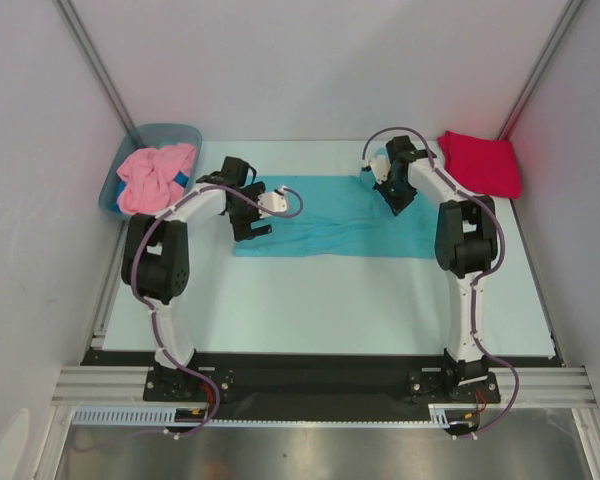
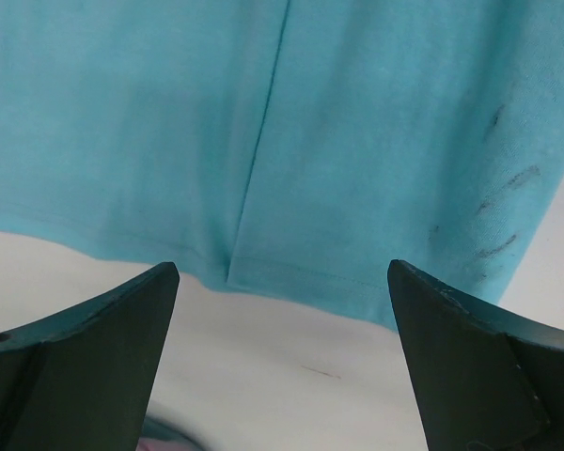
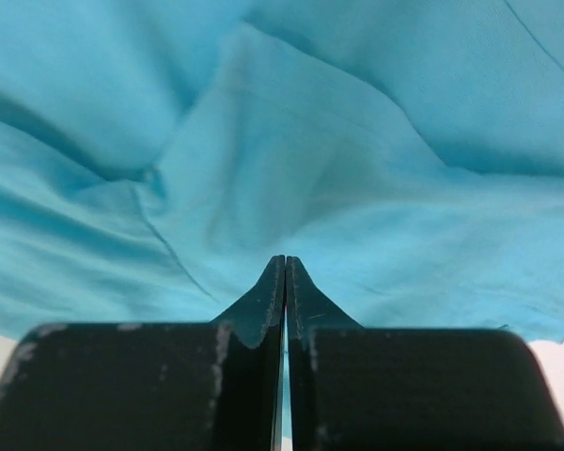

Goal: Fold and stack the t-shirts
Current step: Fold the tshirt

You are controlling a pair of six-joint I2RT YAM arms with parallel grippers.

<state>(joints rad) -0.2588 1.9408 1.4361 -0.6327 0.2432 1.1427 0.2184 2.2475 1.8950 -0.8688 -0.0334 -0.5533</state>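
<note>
Top view: turquoise t-shirt point(image 1: 340, 215) flat in the middle, between both arms; pink t-shirt point(image 1: 155, 178) bunched in grey-blue tub point(image 1: 165, 131) far left; crimson t-shirt point(image 1: 480, 163) far right.
Left wrist: left gripper point(image 2: 282, 277) spread wide, holding nothing, above the turquoise hem.
Right wrist: right gripper point(image 3: 285, 261) closed, tips pinching puckered turquoise cloth.

turquoise t-shirt point(image 1: 340, 225): 1 | red t-shirt point(image 1: 480, 165): 1 | pink t-shirt point(image 1: 155, 175): 1 | tub point(image 1: 165, 128): 1
</note>
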